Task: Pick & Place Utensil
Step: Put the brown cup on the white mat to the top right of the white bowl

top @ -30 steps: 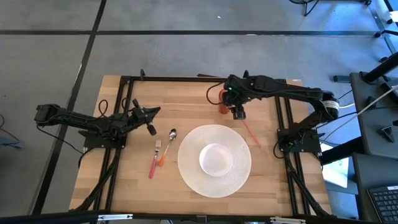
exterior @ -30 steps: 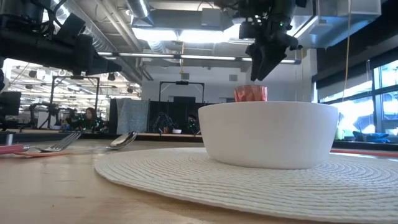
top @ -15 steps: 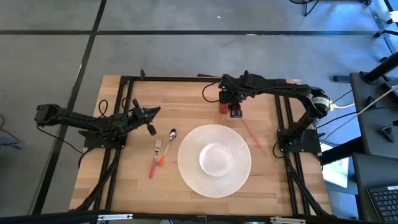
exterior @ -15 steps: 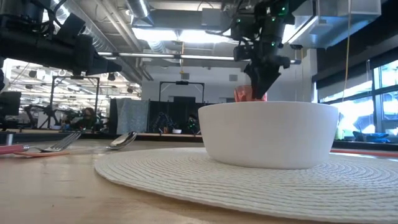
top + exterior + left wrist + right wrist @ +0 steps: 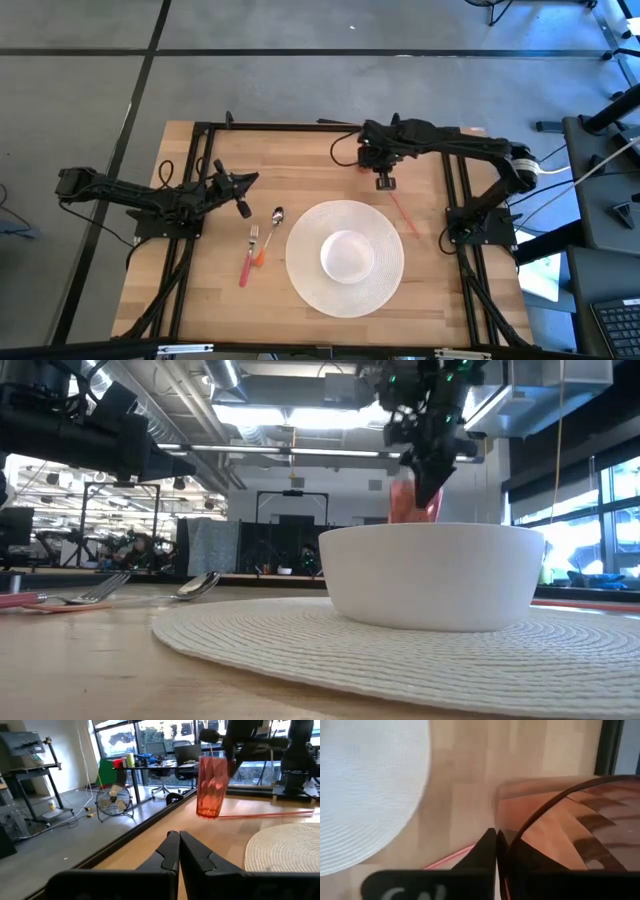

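- The utensils lie together on the worktop [image 5: 215, 300], well apart from the right pincer [image 5: 381, 181] and just below the left pincer [image 5: 243, 209]: a fork [image 5: 253, 238] with a red handle and an orange-handled spoon beside it.
- The left pincer hovers with its fingers [image 5: 172, 851] pressed together, holding nothing.
- The right pincer grips the rim of a red tumbler [image 5: 212, 785] and carries it clear of the worktop (the low view shows it tilted behind the bowl).
- A red straw [image 5: 404, 214] lies just below the right pincer.
- A white bowl [image 5: 346, 254] sits on a round woven mat [image 5: 305, 270], lower still.
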